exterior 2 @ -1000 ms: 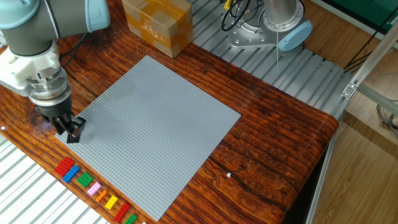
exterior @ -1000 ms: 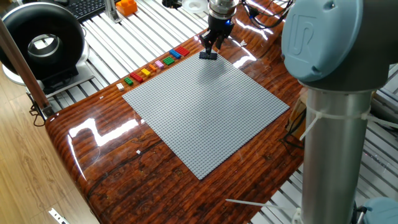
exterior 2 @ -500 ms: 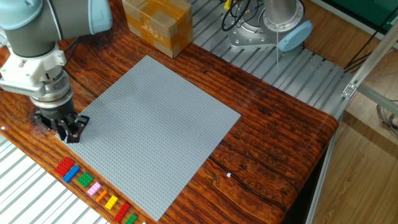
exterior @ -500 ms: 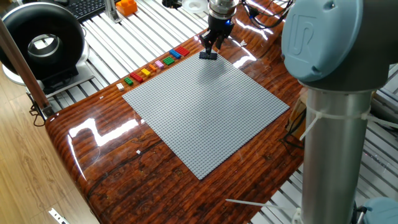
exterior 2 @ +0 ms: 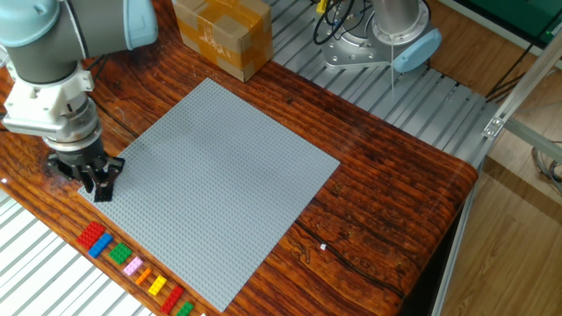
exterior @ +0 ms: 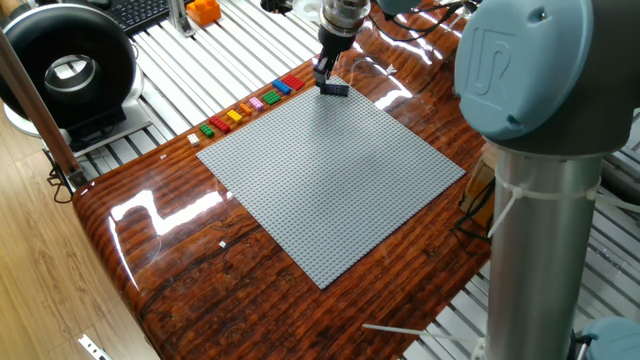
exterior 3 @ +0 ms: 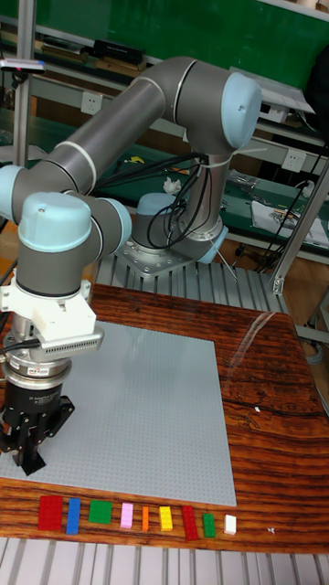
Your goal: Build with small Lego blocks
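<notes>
The large grey baseplate (exterior: 330,180) (exterior 2: 219,175) (exterior 3: 137,411) lies in the middle of the wooden table. On its corner sits a small dark Lego block (exterior: 336,90) (exterior 2: 104,195). My gripper (exterior: 328,80) (exterior 2: 98,186) (exterior 3: 32,457) points down with its dark fingertips right at that block. Whether they clamp it does not show. Along the plate's edge, a row of small Lego blocks (exterior: 250,105) (exterior 2: 132,263) (exterior 3: 128,516) runs on the wood: red, blue, green, pink, orange, yellow, red, green, white.
A cardboard box (exterior 2: 221,35) stands beyond the plate's far corner. My arm's base (exterior 2: 391,35) is bolted to the metal slats behind. A black ring-shaped device (exterior: 65,70) and an orange object (exterior: 203,11) sit off the table. A grey arm column (exterior: 545,150) blocks the right side.
The gripper has shifted slightly sideways and turned clearly over the plate's corner. The dark block has stayed in the same spot.
</notes>
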Controlling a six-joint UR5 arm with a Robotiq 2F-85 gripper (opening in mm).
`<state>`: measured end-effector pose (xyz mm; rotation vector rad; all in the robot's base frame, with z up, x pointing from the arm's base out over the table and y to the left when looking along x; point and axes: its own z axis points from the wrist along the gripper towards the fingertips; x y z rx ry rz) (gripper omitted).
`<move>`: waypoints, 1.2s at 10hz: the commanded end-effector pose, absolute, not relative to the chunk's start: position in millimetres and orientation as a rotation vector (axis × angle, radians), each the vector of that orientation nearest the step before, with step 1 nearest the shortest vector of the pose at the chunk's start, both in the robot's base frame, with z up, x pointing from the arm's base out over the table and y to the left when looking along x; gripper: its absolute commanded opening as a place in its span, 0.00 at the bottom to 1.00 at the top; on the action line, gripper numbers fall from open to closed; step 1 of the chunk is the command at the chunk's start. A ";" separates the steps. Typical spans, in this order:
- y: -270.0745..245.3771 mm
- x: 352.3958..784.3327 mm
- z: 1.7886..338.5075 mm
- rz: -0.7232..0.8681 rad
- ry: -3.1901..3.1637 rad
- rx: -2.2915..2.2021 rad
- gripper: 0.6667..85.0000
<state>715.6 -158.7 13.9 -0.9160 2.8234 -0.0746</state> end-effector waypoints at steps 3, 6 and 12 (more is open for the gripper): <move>-152.5 698.4 11.4 -0.001 2.809 -1.104 0.08; -153.2 687.3 8.3 0.019 2.867 -1.055 0.02; -163.2 674.8 7.7 -0.018 2.861 -1.233 0.31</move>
